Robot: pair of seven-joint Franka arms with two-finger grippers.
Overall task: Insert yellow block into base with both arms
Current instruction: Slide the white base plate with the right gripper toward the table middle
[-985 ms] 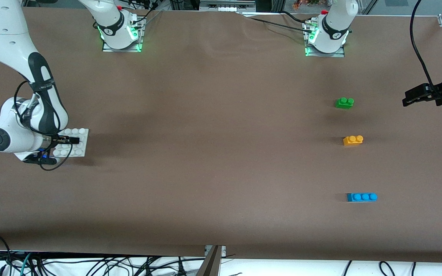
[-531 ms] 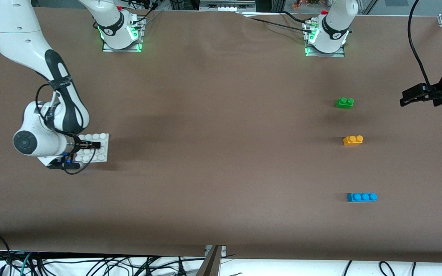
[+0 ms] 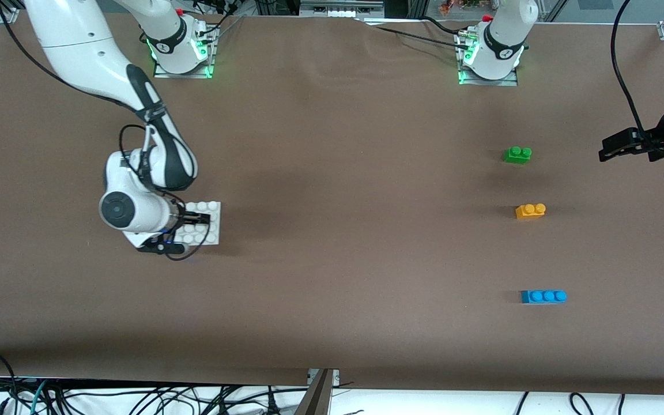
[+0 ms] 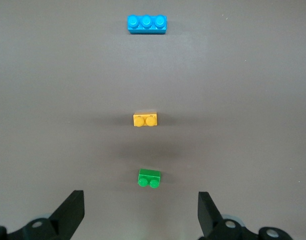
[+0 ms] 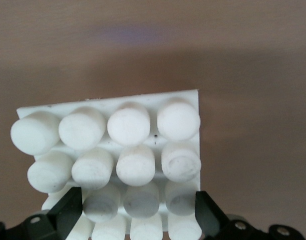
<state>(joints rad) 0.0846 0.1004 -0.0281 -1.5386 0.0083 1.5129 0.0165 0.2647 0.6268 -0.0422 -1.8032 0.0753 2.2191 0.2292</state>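
Progress on the task is early, as far as the frames show: the small orange-yellow plastic brick with two round studs point(image 3: 530, 211) sits untouched on the brown table toward the left arm's end, between the green two-stud brick point(image 3: 517, 154), which lies farther from the front camera, and the longer blue three-stud brick point(image 3: 543, 296), which lies nearer. The left gripper point(image 3: 614, 148) hangs over the table's edge at that same end, its fingers spread wide and empty; its wrist view looks down on all three bricks with nothing between the fingers point(image 4: 70, 214). The flat white square plastic plate with its grid of round studs point(image 3: 202, 222) is toward the right arm's end, well apart from the yellow brick, and the right gripper point(image 3: 200, 218) has its fingers open at the plate's edge, one on each side of the stud rows in its wrist view. Whether the plate rests on the table or is lifted cannot be told. Picking the yellow brick, bringing the two parts together and pressing it onto the studs all appear to remain.
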